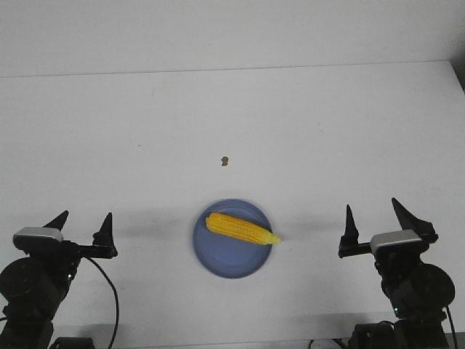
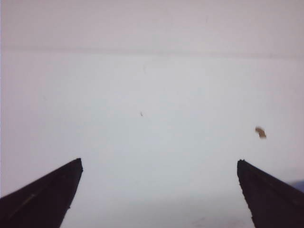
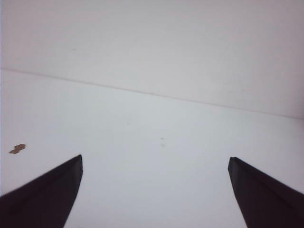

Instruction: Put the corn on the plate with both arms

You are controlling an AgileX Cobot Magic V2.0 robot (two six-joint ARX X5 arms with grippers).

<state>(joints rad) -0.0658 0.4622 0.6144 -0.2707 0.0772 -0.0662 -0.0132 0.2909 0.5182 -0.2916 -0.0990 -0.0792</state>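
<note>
The yellow corn (image 1: 240,228) lies across the round blue-lavender plate (image 1: 227,262) near the table's front middle, its pointed end reaching just past the plate's right rim. My left gripper (image 1: 86,220) stands open well to the left of the plate, nothing between its fingers. My right gripper (image 1: 372,209) is open too, off to the plate's right and empty. In the left wrist view the left gripper (image 2: 159,162) shows only white table between its tips, with a sliver of the plate (image 2: 298,184) at the edge. The right gripper (image 3: 155,159) likewise frames bare table.
A tiny brown speck (image 1: 224,161) lies on the white table beyond the plate, also seen as a speck (image 2: 260,132) in the left wrist view and a speck (image 3: 17,149) in the right wrist view. The table's far edge (image 1: 232,70) meets a pale wall.
</note>
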